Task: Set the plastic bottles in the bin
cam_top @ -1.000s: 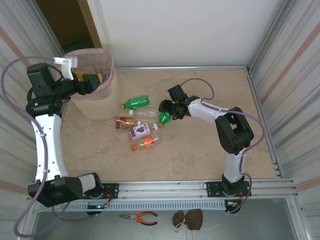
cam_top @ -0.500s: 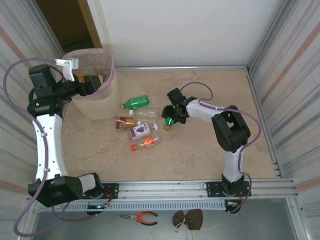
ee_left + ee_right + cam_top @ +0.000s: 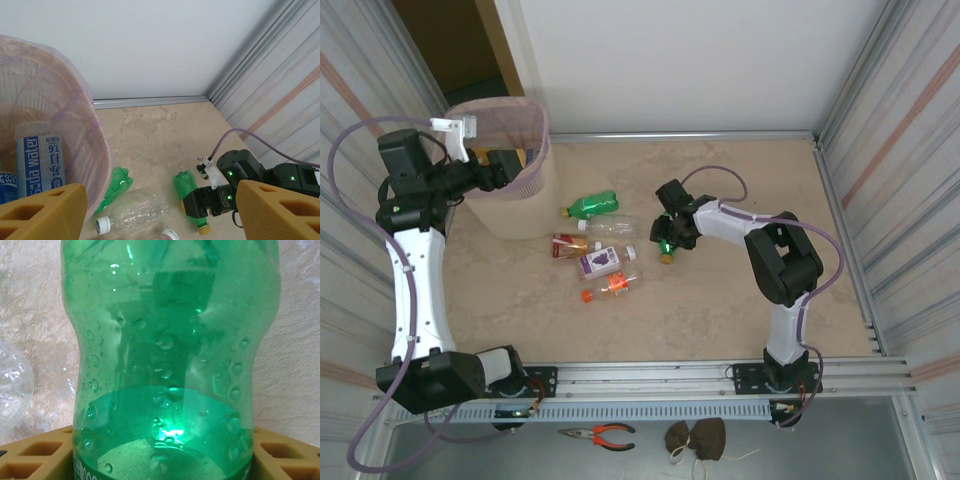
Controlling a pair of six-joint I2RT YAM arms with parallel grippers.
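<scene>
Beige, marble-veined tabletop (image 3: 720,310) fills the floor of this booth, with a smooth white wall behind and striped, curtain-like panels at both sides. At the far left stands the bin (image 3: 525,205), a cream tub below and soft pink mesh above, lined with thin film; a crumpled bottle with a blue "Soda water" label (image 3: 37,162) lies inside. The left gripper (image 3: 510,166) hangs at the bin's rim, its tan honeycomb fingers (image 3: 45,210) spread wide with nothing between them. Near the table's middle the right gripper (image 3: 665,238) is closed around a green bottle (image 3: 170,355), a waisted, glossy thing beaded with droplets; as far as I can judge from so close a view, the waffled pads (image 3: 35,452) press against both its sides. Its yellow cap (image 3: 204,230) points toward the near edge. Just left of it lie a clear crinkled bottle (image 3: 610,228), a second green bottle (image 3: 592,206), a purple-labelled bottle (image 3: 602,262), a red-labelled one (image 3: 570,244) and an orange-capped one (image 3: 612,286), close together.
</scene>
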